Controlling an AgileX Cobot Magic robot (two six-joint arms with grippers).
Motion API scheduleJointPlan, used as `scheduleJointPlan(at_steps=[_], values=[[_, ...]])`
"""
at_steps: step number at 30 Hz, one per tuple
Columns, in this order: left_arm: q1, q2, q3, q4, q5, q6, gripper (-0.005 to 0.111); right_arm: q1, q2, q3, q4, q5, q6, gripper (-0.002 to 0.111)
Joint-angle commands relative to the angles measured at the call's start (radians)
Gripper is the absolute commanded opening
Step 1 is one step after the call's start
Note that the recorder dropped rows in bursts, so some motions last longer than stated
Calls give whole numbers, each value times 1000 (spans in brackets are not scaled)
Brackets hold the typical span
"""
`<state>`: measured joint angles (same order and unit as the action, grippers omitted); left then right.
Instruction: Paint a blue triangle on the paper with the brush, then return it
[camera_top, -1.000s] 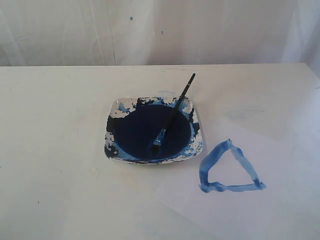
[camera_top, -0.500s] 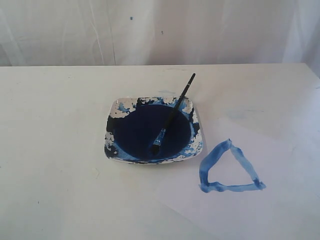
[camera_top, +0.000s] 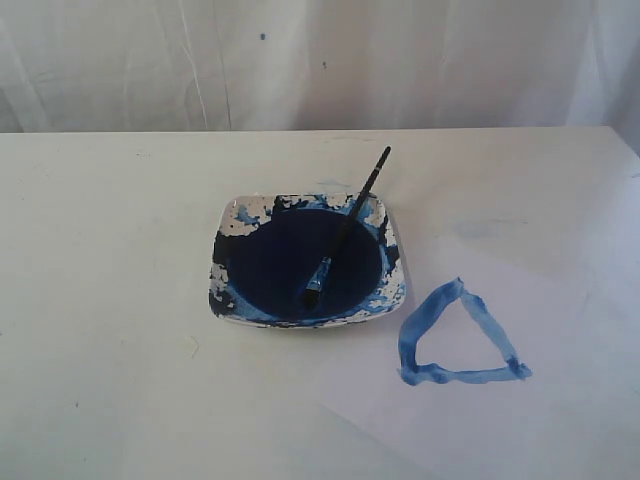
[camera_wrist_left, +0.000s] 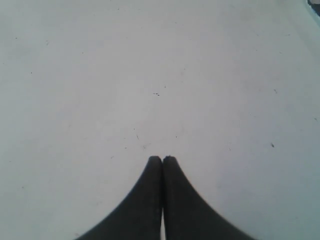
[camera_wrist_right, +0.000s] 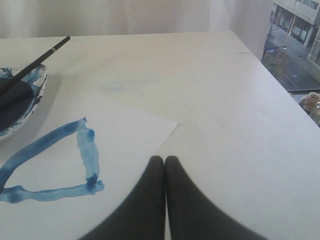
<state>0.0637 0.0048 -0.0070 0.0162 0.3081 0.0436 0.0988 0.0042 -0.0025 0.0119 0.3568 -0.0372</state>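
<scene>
White curtain (camera_top: 300, 60) hangs behind a white worktop (camera_top: 100, 250). Near its middle sits a square dish (camera_top: 232, 222), its rim blotched blue and black, with a dark navy pool inside. The brush (camera_top: 345, 230) lies in that dish: its bristle end is down in the pool, and its black handle leans over the far rim and sticks out past it.

Beside the dish, on the right in the exterior view, lies the paper (camera_top: 455, 340), bearing the blue triangle (camera_top: 460, 377), a closed outline of uneven watery strokes.

The right pincer (camera_wrist_right: 164, 159) has its two dark fingers pressed together, tip against tip. It is over the bare worktop, just beyond the paper's (camera_wrist_right: 125, 135) edge and close to one corner of the sheet. The blue triangle (camera_wrist_right: 50, 140) is near it, apart from the tips. The brush (camera_wrist_right: 37, 60) and the dish (camera_wrist_right: 35, 95) lie farther off, beyond the triangle, well apart from this pincer.

The left pincer (camera_wrist_left: 162, 159) is likewise pressed together, over plain worktop marked only by a few small specks.
</scene>
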Motion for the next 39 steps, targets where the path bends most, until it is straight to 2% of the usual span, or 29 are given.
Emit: scheduleJointPlan(at_steps=[1, 9, 39], values=[[-6, -5, 7, -8, -1, -15, 0, -8, -4, 3, -7, -7, -11, 0], [-60, -5, 7, -8, -1, -21, 0, -8, -4, 3, -7, -7, -11, 0], [-60, -5, 7, -8, 0, -19, 0, -8, -4, 3, -5, -7, -11, 0]])
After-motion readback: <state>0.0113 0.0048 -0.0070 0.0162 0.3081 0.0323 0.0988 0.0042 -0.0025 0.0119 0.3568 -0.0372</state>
